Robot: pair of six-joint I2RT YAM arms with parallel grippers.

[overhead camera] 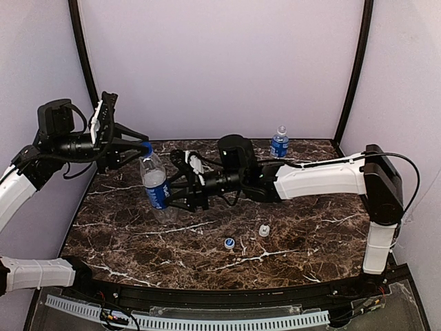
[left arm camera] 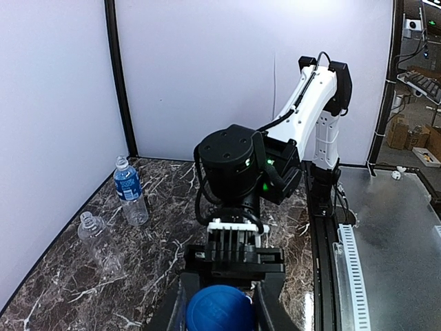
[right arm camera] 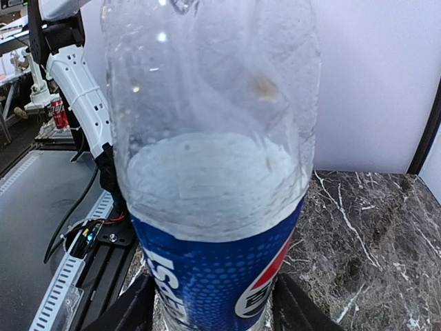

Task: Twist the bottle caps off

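A clear bottle with a blue label is held tilted above the left of the marble table. My right gripper is shut on its labelled body, which fills the right wrist view. My left gripper is closed round its dark blue cap from the side, fingers on both sides. A second labelled bottle stands uncapped at the back. An unlabelled, uncapped bottle shows only in the left wrist view. A blue-and-white cap and a white cap lie loose.
The right arm stretches across the middle of the table from the right. Walls enclose the back and sides. A black rail runs along the near edge.
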